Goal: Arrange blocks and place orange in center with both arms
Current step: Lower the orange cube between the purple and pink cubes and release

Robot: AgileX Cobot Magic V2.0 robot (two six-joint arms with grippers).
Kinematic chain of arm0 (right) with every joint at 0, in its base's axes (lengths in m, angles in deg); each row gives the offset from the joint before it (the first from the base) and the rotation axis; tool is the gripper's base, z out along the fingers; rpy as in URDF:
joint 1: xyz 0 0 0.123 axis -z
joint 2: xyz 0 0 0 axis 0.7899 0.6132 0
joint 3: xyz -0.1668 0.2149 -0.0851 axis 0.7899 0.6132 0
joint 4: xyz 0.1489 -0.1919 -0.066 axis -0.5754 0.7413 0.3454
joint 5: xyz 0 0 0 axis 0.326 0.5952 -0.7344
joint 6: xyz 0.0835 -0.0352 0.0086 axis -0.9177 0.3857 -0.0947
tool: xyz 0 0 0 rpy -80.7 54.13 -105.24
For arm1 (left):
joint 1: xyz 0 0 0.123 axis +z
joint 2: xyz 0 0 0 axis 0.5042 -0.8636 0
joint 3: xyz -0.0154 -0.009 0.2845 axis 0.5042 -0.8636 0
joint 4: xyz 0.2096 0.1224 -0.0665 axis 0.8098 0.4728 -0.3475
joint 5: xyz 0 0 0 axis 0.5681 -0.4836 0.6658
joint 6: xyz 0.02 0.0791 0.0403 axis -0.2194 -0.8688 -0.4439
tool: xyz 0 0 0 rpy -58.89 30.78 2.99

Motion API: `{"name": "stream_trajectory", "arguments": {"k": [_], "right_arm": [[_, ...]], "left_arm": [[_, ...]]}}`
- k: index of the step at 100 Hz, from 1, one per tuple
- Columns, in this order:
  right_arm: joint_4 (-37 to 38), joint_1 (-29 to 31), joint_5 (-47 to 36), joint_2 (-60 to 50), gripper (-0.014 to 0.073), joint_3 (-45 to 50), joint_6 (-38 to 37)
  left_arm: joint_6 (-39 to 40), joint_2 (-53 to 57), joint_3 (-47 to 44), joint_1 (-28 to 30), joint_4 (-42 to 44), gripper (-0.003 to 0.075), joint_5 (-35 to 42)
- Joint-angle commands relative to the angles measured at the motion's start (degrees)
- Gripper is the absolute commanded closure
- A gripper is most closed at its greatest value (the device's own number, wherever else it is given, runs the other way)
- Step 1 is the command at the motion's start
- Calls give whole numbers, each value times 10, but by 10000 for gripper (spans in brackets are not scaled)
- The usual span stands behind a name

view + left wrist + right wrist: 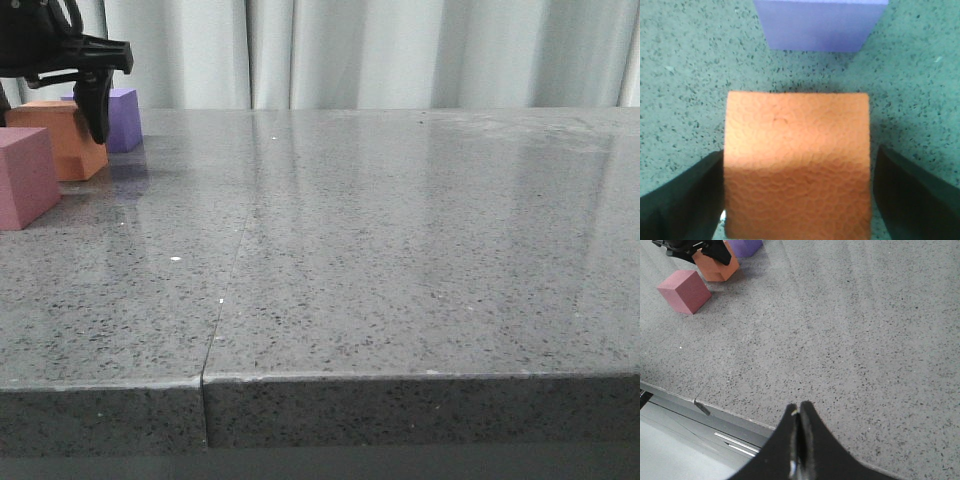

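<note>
The orange cube sits on the table at the far left, between the purple cube behind it and the pink cube in front. My left gripper is lowered over the orange cube, with a black finger on each side. A thin gap shows at one side, so the jaws stand open around it. The purple cube lies just beyond. My right gripper is shut and empty over the table's near edge. It is out of the front view.
The grey speckled table has a seam running to its front edge. A pale curtain hangs behind. The right wrist view shows the pink cube, the orange cube and the purple cube far off.
</note>
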Motion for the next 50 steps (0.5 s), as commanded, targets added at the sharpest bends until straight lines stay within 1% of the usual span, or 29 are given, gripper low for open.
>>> {"name": "stream_trajectory", "arguments": {"k": [1, 21, 28, 33, 40, 50], "right_arm": [[3, 1, -40, 4, 663, -14, 3], [3, 1, -40, 4, 663, -14, 3], [3, 1, -40, 4, 663, -14, 3], [3, 1, -40, 4, 663, -14, 3], [3, 1, -40, 4, 663, -14, 3], [3, 1, -40, 4, 663, -14, 3]], "left_arm": [[3, 50, 13, 0, 10, 153, 31], [3, 95, 13, 0, 16, 156, 37], [3, 107, 13, 0, 24, 180, 38], [3, 116, 13, 0, 33, 218, 37], [3, 128, 13, 0, 36, 295, 35], [2, 144, 13, 0, 37, 437, 33]]}}
